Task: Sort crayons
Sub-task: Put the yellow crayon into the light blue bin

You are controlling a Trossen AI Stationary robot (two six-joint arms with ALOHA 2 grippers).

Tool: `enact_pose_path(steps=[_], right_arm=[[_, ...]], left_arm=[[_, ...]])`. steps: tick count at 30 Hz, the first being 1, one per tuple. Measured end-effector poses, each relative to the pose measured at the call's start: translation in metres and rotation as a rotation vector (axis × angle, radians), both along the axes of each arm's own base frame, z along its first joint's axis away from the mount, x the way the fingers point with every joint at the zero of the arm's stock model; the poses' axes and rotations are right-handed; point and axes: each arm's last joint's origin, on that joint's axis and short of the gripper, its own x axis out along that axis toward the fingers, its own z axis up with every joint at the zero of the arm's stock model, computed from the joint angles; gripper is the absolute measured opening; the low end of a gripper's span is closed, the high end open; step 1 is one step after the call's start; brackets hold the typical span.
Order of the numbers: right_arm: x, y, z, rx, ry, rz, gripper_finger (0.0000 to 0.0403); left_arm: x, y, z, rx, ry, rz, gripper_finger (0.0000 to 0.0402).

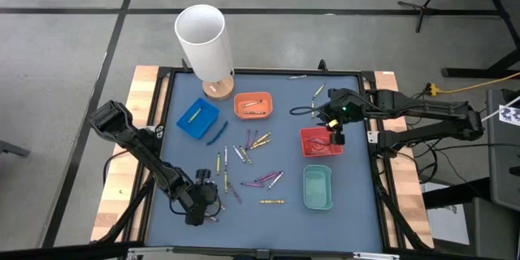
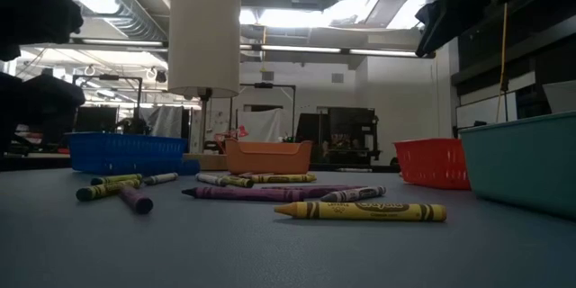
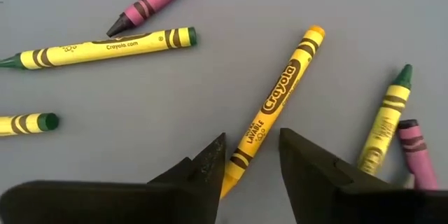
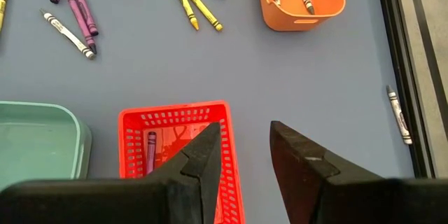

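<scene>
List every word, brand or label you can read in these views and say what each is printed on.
"Crayola" and "LAVABLE": on the yellow crayon lying between the left tool's open fingers.
"Crayola": on the yellow crayon with a green tip.
"Crayola": on the nearest yellow crayon in the low view.
Wrappers on the other crayons are too small or blurred to read.

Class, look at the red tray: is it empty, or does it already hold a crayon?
Not empty. The right wrist view shows one purple crayon lying inside the red tray.
</scene>
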Motion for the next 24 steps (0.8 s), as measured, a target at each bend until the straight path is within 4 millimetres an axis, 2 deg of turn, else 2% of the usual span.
enact_pose_path(steps=[14, 24], right_arm=[[0.000, 0.000, 0.000, 0.000, -0.001, 0.000, 0.0122], [0.000, 0.000, 0.000, 0.000, -0.001, 0.000, 0.0122]], left_arm=[[0.003, 0.000, 0.000, 0.015, -0.055, 0.024, 0.0012], [0.015, 0.003, 0.004, 0.009, -0.164, 0.096, 0.0005]])
